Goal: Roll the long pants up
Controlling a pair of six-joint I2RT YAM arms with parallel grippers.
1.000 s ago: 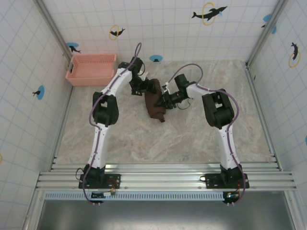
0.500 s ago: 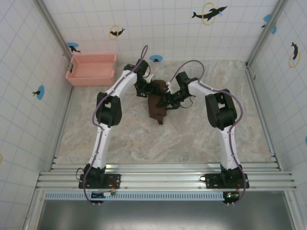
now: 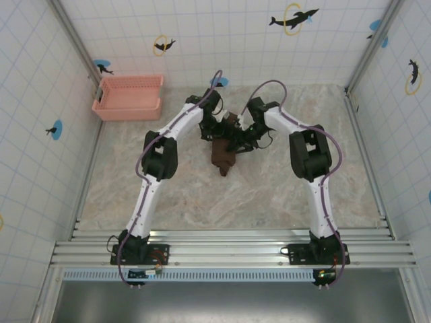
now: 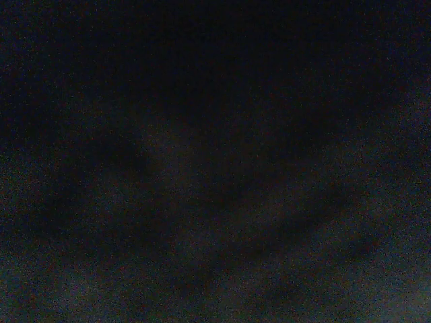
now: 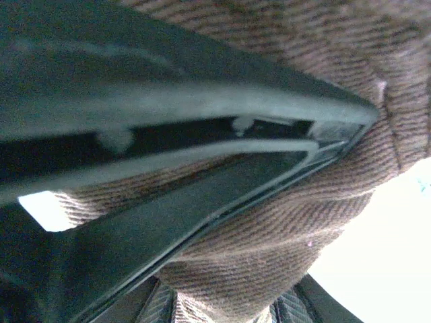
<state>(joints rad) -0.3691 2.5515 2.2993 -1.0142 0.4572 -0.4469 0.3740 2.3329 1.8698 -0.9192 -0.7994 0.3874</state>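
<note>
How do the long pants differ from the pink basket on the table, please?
The long pants are dark brown soft cloth, folded into a long strip; the pink basket is a rigid, open-topped box. The pants lie toward the far middle of the table; the basket sits at its far left corner. Both rest on that table.

Overhead camera: high at the near edge, facing down on the whole table (image 3: 269, 202). Right wrist camera: close against the long pants (image 5: 289, 229), shared with the overhead view. Left wrist camera: dark.
</note>
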